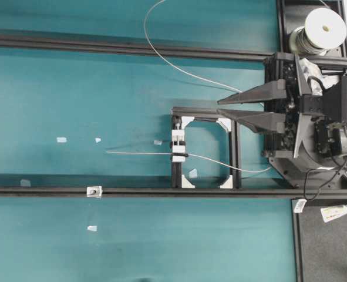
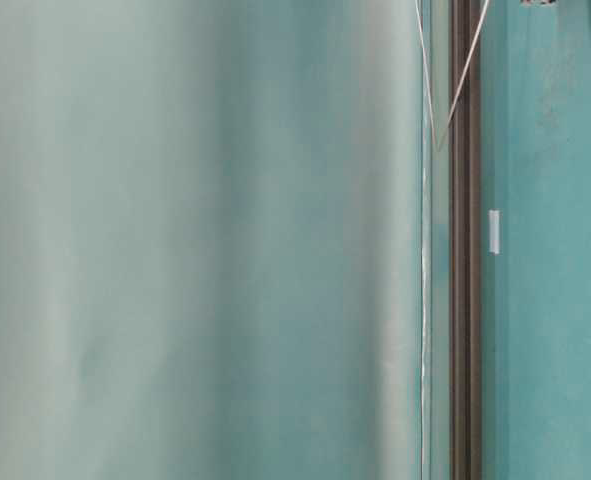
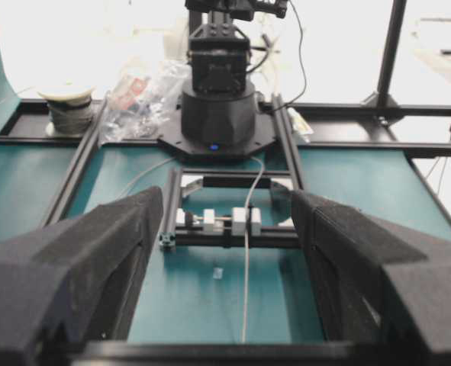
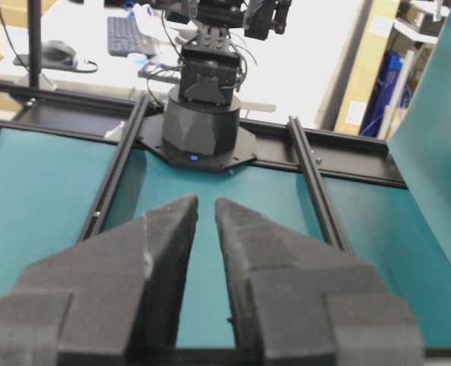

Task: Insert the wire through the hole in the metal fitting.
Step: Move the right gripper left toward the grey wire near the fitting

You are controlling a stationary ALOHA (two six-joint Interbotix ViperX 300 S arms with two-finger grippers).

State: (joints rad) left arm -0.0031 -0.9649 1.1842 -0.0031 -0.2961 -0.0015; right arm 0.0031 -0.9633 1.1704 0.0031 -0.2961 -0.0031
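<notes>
The thin silver-grey wire (image 1: 138,153) comes off a white spool (image 1: 324,28) and loops round to a white clamp block (image 1: 178,147). Its straight free end points left and lies on the mat. In the left wrist view the wire (image 3: 246,282) runs from the clamp (image 3: 240,221) toward the camera. The small silvery metal fitting (image 1: 94,191) sits on the lower black rail, slightly left of the wire's tip; its hole is a dark speck. My left gripper (image 3: 225,197) is partly open and empty, and is outside the overhead view. My right gripper (image 1: 218,106) hovers over the frame's top right, jaws almost together with a narrow slit, and holds nothing (image 4: 206,202).
A black square frame (image 1: 235,147) carries the clamp. Two black rails (image 1: 161,191) (image 1: 103,47) cross the teal mat. White tape scraps (image 1: 61,140) (image 1: 92,228) lie scattered. A glue tube (image 1: 337,212) lies at lower right. The table-level view is mostly blur.
</notes>
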